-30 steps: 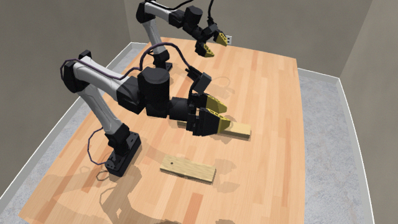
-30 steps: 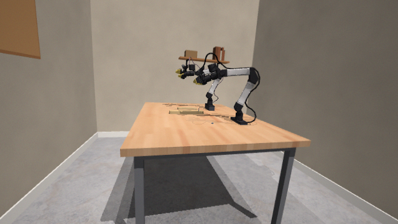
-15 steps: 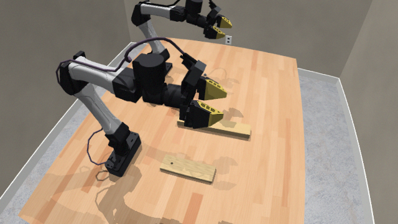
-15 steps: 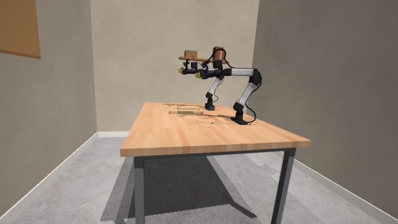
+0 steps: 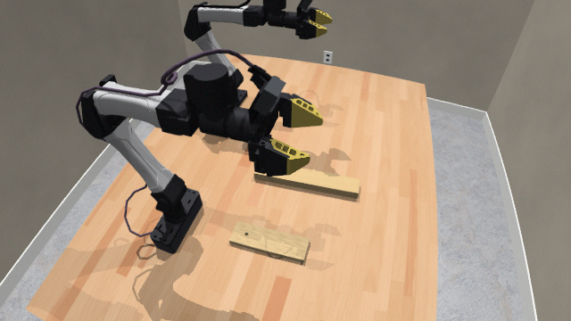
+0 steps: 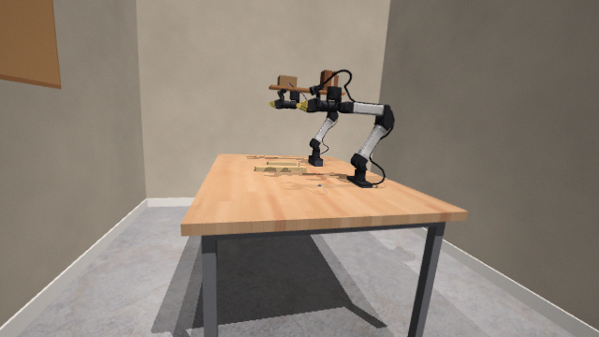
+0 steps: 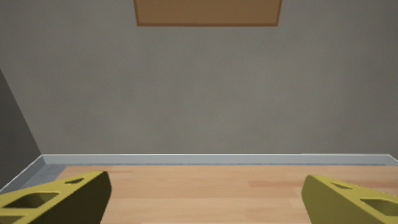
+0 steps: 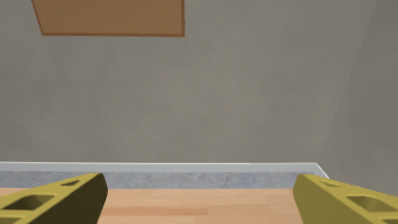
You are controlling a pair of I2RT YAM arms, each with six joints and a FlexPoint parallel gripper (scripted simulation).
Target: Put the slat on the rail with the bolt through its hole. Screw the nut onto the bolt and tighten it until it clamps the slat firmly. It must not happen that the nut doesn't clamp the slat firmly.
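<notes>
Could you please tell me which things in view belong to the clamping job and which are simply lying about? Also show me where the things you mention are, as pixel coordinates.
For the job:
- slat with the hole (image 5: 277, 244) (image 6: 281, 163)
- rail (image 5: 332, 183) (image 6: 281, 169)
- bolt on the rail (image 6: 297, 167)
- small dark nut (image 6: 319, 185)

Not for the job:
- tan box (image 6: 287, 80)
- wall shelf (image 6: 275, 87)
- wall outlet (image 5: 327, 57)
</notes>
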